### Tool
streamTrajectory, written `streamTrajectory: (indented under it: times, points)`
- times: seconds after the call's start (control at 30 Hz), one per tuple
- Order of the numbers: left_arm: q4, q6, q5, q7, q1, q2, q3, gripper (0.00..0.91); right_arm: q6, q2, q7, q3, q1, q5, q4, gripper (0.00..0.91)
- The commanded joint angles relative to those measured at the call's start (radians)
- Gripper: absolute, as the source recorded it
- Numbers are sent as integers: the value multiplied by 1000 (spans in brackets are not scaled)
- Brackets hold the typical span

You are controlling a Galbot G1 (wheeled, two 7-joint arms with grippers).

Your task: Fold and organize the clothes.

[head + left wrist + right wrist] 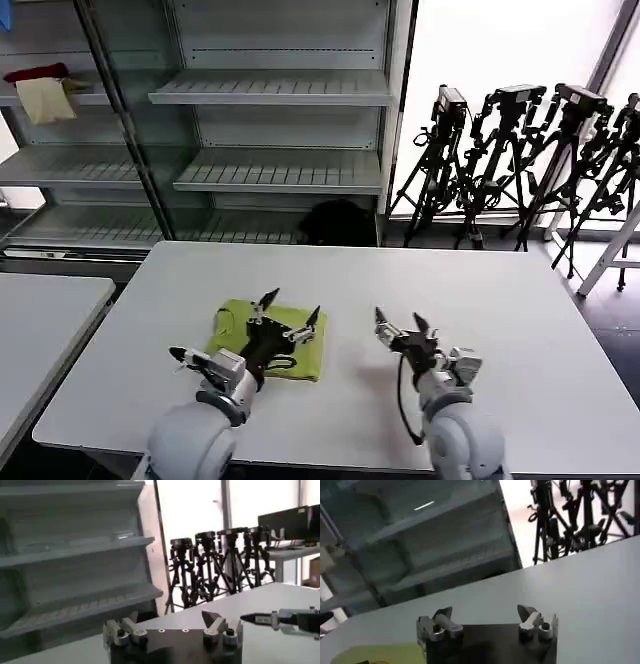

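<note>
Behind our work surface we see grey metal shelving (270, 100) along the back wall; on its far-left shelf lie a red cloth (36, 73) and a cream cloth (45, 100), the cream one hanging over the shelf edge. At the left edge of the head view stands a second white table (45, 330), set apart by a gap from the large white table (520, 330) that carries our things.

On the left half of that large table lies the lime-green short-sleeved cotton T-shirt (300, 352), folded into a compact rectangle and lying flat. Our left gripper (291, 308) hovers over the shirt, its black palm covering the middle of the fold, and its jaws are spread wide with nothing between them; in the left wrist view the left gripper (171, 621) shows the same wide gap, fingertips pointing toward the shelving.

Just right of the shirt, over bare table, we see our right gripper (399, 320), apart from the cloth, its jaws likewise released and empty. In the right wrist view the right gripper (485, 612) is parted above the white surface, and a corner of the green T-shirt (375, 655) shows beside it at the picture's edge.

Farther right, behind the table against the bright window, stands a row of black camera tripods (520, 160)
</note>
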Motion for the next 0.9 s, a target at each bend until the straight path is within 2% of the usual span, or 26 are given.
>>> streamTrajectory:
  times: [0.03, 0.3, 0.33, 0.37, 0.4, 0.43, 0.47, 0.9]
  points:
    - [-21, -5, -70, -9, 52, 31, -265, 907, -31, 96, 230, -285, 48, 257, -122, 907]
    - [-6, -17, -95, -11, 101, 0, -297, 907, -31, 111, 272, -301, 52, 258, -152, 907]
    - [-5, -18, -95, -13, 103, -1, -295, 907, -31, 113, 274, -301, 54, 255, -155, 856]
    - [-5, -21, -95, -14, 109, -4, -292, 907, -31, 118, 283, -301, 59, 250, -163, 856]
    - [-6, -22, -95, -14, 113, -6, -291, 907, -31, 119, 290, -300, 63, 250, -170, 514]
    - [-6, -23, -95, -14, 118, -12, -290, 907, -31, 121, 295, -298, 66, 249, -173, 373]
    - [-5, -26, -96, -16, 126, -16, -289, 907, -30, 124, 299, -293, 70, 249, -180, 20]
    - [2, -47, -99, -20, 153, -26, -290, 907, -30, 120, 308, -266, 82, 231, -174, 0]
